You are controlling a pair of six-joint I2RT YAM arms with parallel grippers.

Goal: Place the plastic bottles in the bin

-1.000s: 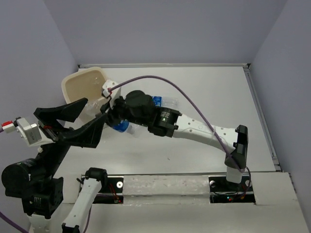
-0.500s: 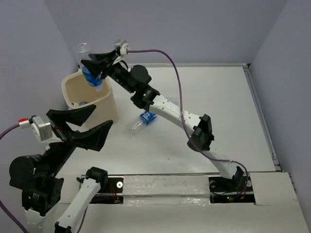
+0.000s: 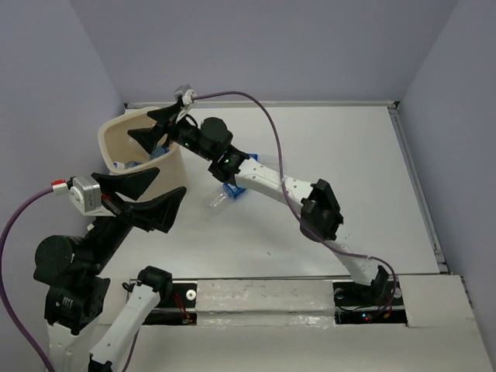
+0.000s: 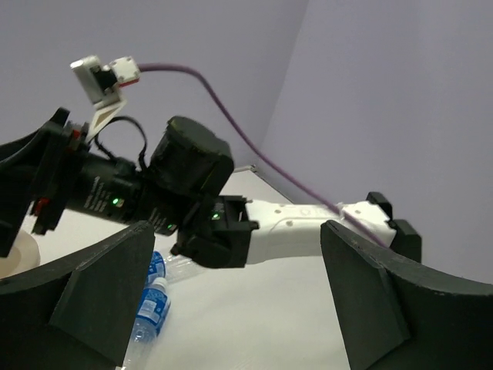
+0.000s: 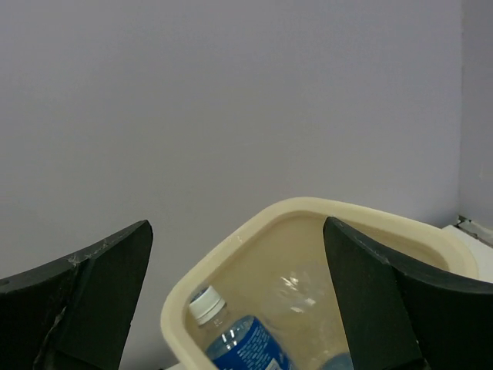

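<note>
Right gripper [image 3: 153, 128] open and empty over the bin [image 3: 136, 115]; a loose bottle [image 3: 219, 199] lay on the table [image 3: 349, 155]

Your right gripper hung above the bin, fingers spread wide with nothing between them, and several bottles [image 5: 235, 343] lay inside. Your left gripper [image 3: 172, 179] was raised beside the bin's near wall, also fully spread and holding nothing. The loose bottle lay just right of the bin, under the right arm [image 3: 263, 182], its long axis running near-left to far-right. The arm hid part of it, so it may have been two lying together. It sat just right of your left gripper, which I judged the nearer
</note>
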